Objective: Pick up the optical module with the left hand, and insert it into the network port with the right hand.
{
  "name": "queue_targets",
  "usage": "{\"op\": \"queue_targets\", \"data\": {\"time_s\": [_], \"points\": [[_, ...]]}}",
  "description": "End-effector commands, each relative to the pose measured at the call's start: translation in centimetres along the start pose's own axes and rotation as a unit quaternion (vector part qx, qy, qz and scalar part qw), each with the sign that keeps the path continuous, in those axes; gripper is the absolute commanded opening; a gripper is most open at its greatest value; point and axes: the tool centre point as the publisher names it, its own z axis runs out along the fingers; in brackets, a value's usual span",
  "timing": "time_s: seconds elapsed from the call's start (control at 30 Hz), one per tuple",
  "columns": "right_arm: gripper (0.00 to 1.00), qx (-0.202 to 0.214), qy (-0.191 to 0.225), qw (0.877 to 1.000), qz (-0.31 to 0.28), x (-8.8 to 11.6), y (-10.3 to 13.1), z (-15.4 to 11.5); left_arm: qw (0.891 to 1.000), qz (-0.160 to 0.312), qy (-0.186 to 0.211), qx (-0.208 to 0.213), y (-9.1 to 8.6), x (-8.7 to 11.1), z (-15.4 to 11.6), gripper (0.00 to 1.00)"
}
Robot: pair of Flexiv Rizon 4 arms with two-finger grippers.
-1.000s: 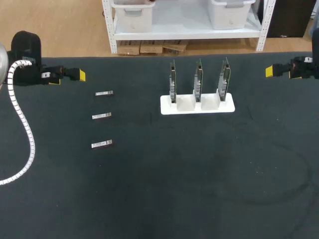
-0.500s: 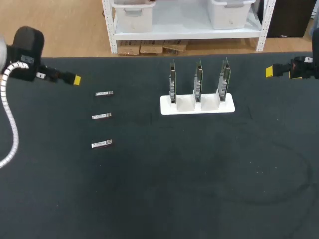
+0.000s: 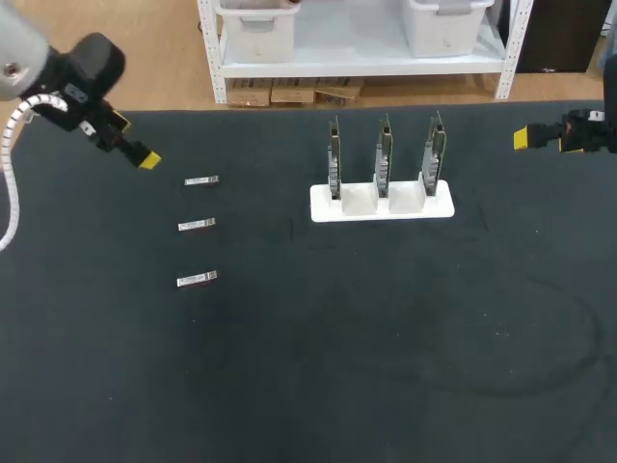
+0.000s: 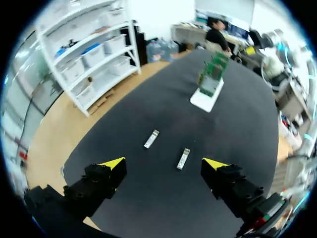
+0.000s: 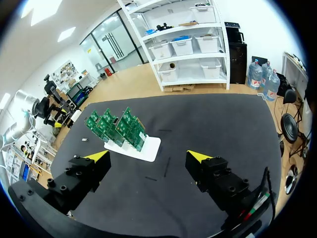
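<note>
Your left end effector (image 4: 166,162) stands wide open with nothing between its yellow-tipped fingers, clear of the bench (image 3: 337,367). Your right end effector (image 5: 148,154) is likewise spread wide and holds nothing, near the bench's far right edge.

From the head view only one yellow tip shows on the left end effector (image 3: 145,159), and the right end effector (image 3: 525,138) is partly cut off at the view's edge, so judge the opening from the wrist views. The left wrist view shows just two modules ahead of the fingers, and the third cannot be made out there. The ports on the boards are too small to see.

The optical modules are three small, slim silver bars lying flat in a column, well apart from each other: the farthest module (image 3: 201,180) near the left end effector, the middle module (image 3: 196,225), and the nearest module (image 3: 197,280). Three green circuit boards (image 3: 384,154) stand upright in a white holder (image 3: 381,203) toward the bench's middle.
</note>
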Motion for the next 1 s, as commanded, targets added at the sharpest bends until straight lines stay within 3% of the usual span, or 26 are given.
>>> {"op": "queue_targets", "data": {"time_s": [0.03,0.4,0.83,0.9,1.0], "points": [[1.00,0.002,0.000,1.000,0.001,0.0,0.1,0.0,0.980,0.139,0.122,0.068,0.7,-0.9,1.6,1.00],[1.00,0.002,0.000,1.000,0.001,0.0,0.1,0.0,0.973,0.160,0.145,0.082,0.6,-0.8,3.5,1.00],[1.00,0.002,0.000,1.000,0.001,0.0,0.1,0.0,0.973,0.160,0.145,0.082,0.6,-0.8,3.5,1.00],[1.00,0.002,0.000,1.000,0.001,0.0,0.1,0.0,0.966,0.171,0.178,0.079,0.6,-0.7,3.9,1.00],[1.00,0.002,0.000,1.000,0.001,0.0,0.1,0.0,0.961,0.196,0.187,0.062,1.0,-0.8,3.9,1.00]]}}
